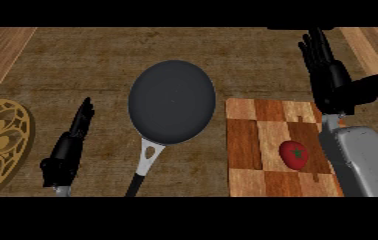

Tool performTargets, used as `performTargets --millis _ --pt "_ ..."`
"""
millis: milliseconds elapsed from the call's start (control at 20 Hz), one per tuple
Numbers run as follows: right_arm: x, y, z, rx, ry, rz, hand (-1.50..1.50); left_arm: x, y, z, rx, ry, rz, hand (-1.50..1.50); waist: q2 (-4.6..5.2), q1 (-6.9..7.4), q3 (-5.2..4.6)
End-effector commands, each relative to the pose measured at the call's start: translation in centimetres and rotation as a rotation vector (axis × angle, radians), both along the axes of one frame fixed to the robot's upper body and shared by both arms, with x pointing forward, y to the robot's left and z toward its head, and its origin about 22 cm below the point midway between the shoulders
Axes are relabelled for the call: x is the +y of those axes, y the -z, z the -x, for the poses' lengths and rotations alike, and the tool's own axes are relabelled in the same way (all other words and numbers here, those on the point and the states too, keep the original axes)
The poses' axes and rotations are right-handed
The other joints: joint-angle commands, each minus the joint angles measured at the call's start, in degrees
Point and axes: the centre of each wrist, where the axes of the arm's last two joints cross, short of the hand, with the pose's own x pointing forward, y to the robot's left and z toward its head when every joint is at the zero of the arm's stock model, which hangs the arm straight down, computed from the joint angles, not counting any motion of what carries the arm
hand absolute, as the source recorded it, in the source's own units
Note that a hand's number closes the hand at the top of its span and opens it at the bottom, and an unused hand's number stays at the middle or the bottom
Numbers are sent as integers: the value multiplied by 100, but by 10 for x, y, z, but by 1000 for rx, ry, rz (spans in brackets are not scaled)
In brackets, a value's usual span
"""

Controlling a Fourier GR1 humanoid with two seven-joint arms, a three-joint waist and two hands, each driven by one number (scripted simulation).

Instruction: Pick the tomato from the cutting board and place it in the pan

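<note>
The tomato [294, 154] lies on the cutting board [255, 134], near the board's middle, with nothing touching it. It is untouched, so the pick has not begun.

The right hand [322, 64] is beyond the board's far right corner, fingers straight and close together, pointing away from the robot and holding nothing. Its grey forearm runs down along the board's right edge, passing just beside the tomato. The hand is well past the fruit, so I judge it must draw back and come down over the board before it can close on anything. How high it hangs above the counter is hard to tell from this steep angle.

The pan [172, 100] sits just left of the board, its dark bowl bare and its handle [146, 162] pointing toward the robot. That leaves only a short carry leftward from the board.

The left hand [70, 144] rests open, fingers straight, well to the left of the board beyond the pan, out of the way. Farther left again, a patterned plate [13, 139] is cut by the edge.
</note>
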Motion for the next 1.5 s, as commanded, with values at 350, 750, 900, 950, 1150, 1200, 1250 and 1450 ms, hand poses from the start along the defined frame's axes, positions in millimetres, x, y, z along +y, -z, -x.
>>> performTargets --millis 350,750,900,950,1150,1200,1250,1450 --pt "-1 -73 6 -272 -459 437 150 62 9 8 222 -213 -108 0 -120 -155 -17" --pt "-94 55 52 -161 -617 -154 -150 84 -33 -35 302 -258 -93 0 80 -49 115" --pt "-129 35 53 -168 -688 -25 -150 84 -30 -35 313 -255 -98 0 62 -27 104" --pt "-130 20 48 -173 -679 43 -150 70 -41 -36 319 -261 -102 0 44 -2 106" --pt "-151 -47 45 -164 -697 316 -150 85 -18 -26 327 -270 -101 0 40 -27 92" --pt "-144 -50 48 -156 -687 374 -150 89 -31 -37 329 -266 -104 0 36 -71 92" --pt "-132 -71 42 -149 -690 489 -150 81 -25 -34 323 -263 -108 0 28 -42 85" --pt "-117 -109 47 -116 -728 785 -150 79 -21 -30 326 -245 -109 0 18 -7 85"
